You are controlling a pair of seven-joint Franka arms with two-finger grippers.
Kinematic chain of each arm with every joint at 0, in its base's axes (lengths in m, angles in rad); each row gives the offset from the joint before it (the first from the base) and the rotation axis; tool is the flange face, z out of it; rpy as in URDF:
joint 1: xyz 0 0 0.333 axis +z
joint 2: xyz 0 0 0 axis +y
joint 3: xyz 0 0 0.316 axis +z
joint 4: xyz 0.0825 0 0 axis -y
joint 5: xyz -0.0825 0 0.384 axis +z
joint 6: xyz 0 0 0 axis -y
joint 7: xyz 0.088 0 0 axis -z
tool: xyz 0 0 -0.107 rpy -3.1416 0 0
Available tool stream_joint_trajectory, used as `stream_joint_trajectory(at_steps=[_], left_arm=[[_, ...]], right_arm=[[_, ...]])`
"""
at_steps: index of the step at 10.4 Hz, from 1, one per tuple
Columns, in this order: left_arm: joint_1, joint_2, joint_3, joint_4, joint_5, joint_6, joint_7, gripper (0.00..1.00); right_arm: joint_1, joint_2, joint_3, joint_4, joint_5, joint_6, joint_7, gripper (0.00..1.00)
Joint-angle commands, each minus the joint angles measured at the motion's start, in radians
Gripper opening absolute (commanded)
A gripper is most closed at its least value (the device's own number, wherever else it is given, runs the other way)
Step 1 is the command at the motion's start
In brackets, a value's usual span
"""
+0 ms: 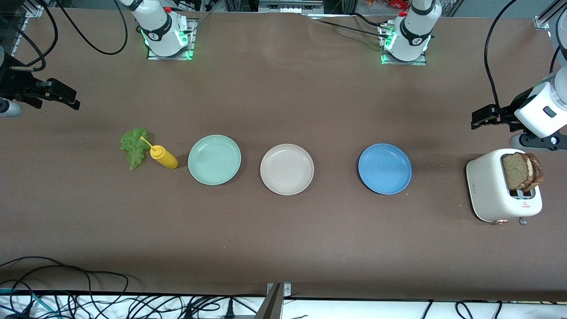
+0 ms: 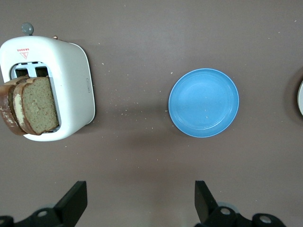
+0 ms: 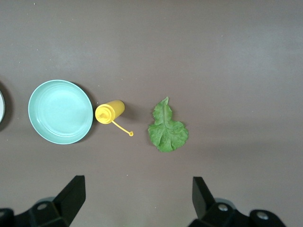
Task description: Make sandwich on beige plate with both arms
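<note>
The beige plate [image 1: 287, 169] lies bare in the middle of the table; its rim [image 2: 301, 97] just shows in the left wrist view. Two bread slices [image 1: 522, 170] [image 2: 35, 106] stand in a white toaster [image 1: 487, 190] [image 2: 73, 80] at the left arm's end. A green lettuce leaf [image 1: 134, 147] [image 3: 167, 128] lies flat at the right arm's end. My left gripper [image 1: 477, 118] [image 2: 141, 203] hangs open over bare table between toaster and blue plate. My right gripper [image 1: 71, 99] [image 3: 138, 201] hangs open over bare table near the lettuce. Neither holds anything.
A yellow squeeze bottle [image 1: 163, 157] [image 3: 110, 112] lies beside the lettuce, with a mint-green plate [image 1: 214, 159] [image 3: 60, 111] beside it. A blue plate [image 1: 384, 168] [image 2: 203, 102] sits between the beige plate and the toaster. Cables trail along the table edge nearest the front camera.
</note>
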Motion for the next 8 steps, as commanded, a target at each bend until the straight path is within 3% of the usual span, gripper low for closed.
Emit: stream_joint_trajectory(at_steps=[1,8], left_arm=[[0.003,0.020,0.002,0.035,-0.030,-0.004,0.014,1.00],[0.003,0.020,0.003,0.035,-0.030,-0.004,0.014,1.00]], right_arm=[[-0.006,-0.002,0.000,0.005,0.015,-0.005,0.009,1.00],[-0.006,-0.002,0.000,0.005,0.015,-0.005,0.000,1.00]])
